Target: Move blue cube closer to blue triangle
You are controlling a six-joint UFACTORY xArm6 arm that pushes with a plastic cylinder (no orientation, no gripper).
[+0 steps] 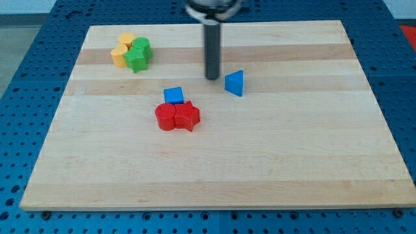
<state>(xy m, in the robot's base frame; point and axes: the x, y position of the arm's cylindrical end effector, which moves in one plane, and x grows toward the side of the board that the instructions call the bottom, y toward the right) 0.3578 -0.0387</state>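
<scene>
The blue cube [173, 95] sits near the board's middle, touching the top of two red blocks. The blue triangle [235, 82] lies to its right and slightly higher, a short gap away. My tip [212, 78] is just left of the blue triangle, close to it but apart, and up and to the right of the blue cube. The dark rod rises from the tip to the view's top.
A red cylinder [166, 117] and a red star-like block [187, 116] sit pressed together just below the blue cube. At the top left, two yellow blocks [121, 51] and two green blocks [138, 53] cluster together. The wooden board [214, 169] rests on a blue perforated table.
</scene>
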